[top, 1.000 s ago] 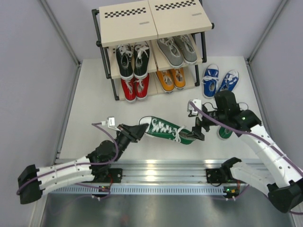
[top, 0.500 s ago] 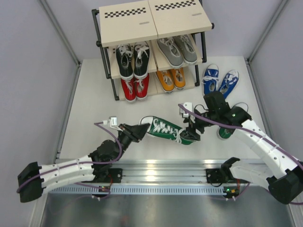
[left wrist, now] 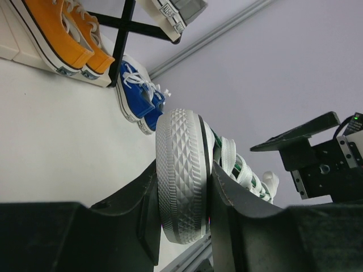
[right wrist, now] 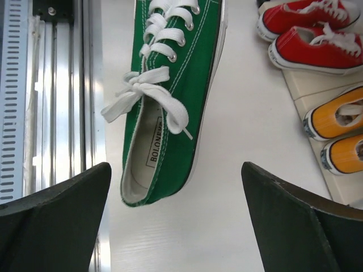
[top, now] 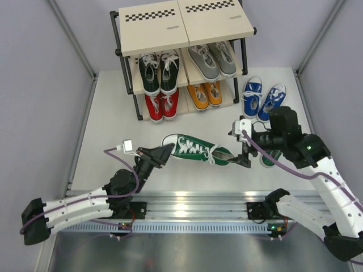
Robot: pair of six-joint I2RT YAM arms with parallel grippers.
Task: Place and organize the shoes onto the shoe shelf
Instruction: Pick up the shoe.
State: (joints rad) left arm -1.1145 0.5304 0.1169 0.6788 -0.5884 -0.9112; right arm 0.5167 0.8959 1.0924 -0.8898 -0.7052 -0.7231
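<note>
Compared with a second ago, the right gripper (right wrist: 176, 167) has moved up at the heel of the green shoe (top: 195, 151). Its fingers now stand wide apart and released, with the heel between them but touching neither. The left gripper (top: 163, 153) is clenched on the toe end of that shoe, pinching its white sole from both sides. The shoe's toe sits slightly farther from the arms than before.

The second green shoe (top: 269, 159) lies on the right, half hidden under the right arm. The blue pair (top: 262, 97) stands on the white bench (top: 108, 113) just right of the shoe shelf (top: 170, 28). The shelf holds the black pair (top: 160, 71) and grey pair (top: 212, 59) above the red pair (top: 161, 105) and orange pair (top: 205, 94). A metal rail (top: 193, 202) edges the near side, and pale grey walls (top: 39, 85) enclose the bench.
</note>
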